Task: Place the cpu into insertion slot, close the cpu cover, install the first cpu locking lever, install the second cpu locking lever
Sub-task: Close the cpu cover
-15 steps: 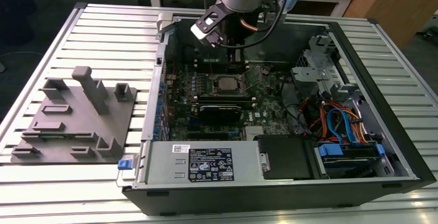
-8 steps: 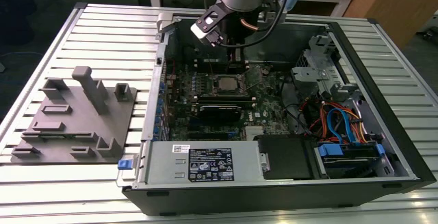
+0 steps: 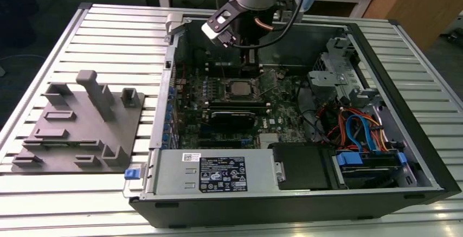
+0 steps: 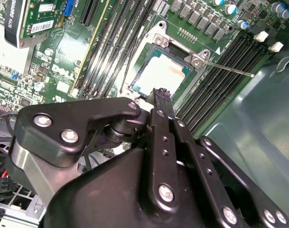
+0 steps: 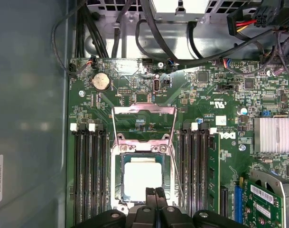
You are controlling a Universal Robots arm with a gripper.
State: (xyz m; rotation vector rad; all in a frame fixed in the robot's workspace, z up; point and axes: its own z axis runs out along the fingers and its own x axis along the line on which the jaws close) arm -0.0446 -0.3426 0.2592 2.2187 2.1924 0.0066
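Observation:
The cpu (image 5: 142, 179) lies flat in the insertion slot (image 5: 118, 178) of the green motherboard, its pale metal top facing up; it also shows in the second wrist view (image 4: 164, 72). The cpu cover (image 5: 144, 109), a thin silvery frame, stands swung open beyond the slot's far edge. A thin locking lever (image 4: 229, 70) sticks out sideways from the socket's corner. My gripper (image 5: 155, 194) is shut, its two narrow fingertips pressed together with nothing between them. It hovers just over the socket's near edge (image 4: 161, 96). In the exterior view the gripper (image 3: 250, 69) hangs above the socket (image 3: 239, 88).
Black memory slots (image 5: 89, 175) flank the socket on both sides. Cables (image 5: 149, 33) and the case wall lie beyond the board. The open case (image 3: 405, 85) holds a drive cage and power supply (image 3: 217, 173). A grey fixture block (image 3: 79, 123) sits on the table at the exterior view's left.

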